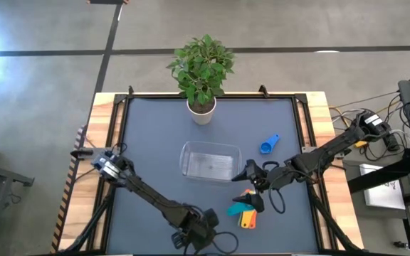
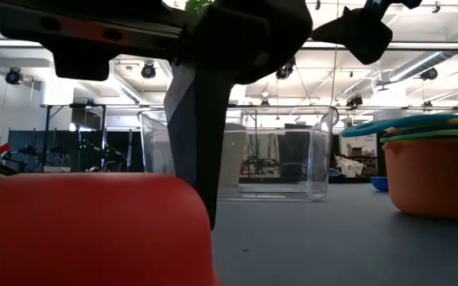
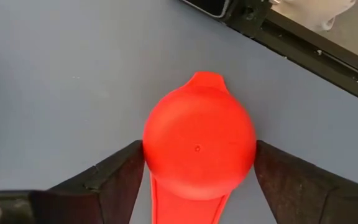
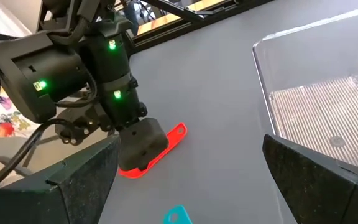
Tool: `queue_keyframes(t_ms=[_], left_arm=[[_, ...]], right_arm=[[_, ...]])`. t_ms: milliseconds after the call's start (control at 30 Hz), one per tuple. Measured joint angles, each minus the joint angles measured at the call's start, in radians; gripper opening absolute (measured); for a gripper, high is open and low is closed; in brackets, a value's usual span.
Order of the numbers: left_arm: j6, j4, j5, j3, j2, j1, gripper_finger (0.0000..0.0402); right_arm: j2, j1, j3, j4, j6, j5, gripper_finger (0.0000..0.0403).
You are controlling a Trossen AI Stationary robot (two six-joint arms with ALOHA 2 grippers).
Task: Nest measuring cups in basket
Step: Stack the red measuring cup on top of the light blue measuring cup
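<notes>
No text, label, brand, number or sign can be read in any of the views. The sheet of paper [image 1: 389, 186] lying beside the counter on the right in the high view carries dark marks, but they are too small to make out. The red measuring cup [image 3: 199, 148] in the left wrist view shows a plain surface with no lettering that can be read.
</notes>
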Motion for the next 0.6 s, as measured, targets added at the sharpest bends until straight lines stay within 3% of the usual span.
queue_keyframes(t_ms=[233,600], left_arm=[[-0.001,0.013,0.001,-0.005,0.000,0.010,0.0240],[-0.030,0.055,-0.017,-0.007,0.000,0.037,0.0234]], right_arm=[[0.000,0.000,-0.001,0.000,-0.050,0.000,0.0380],[0.000,0.000,-0.002,0.000,-0.054,0.023,0.0380]])
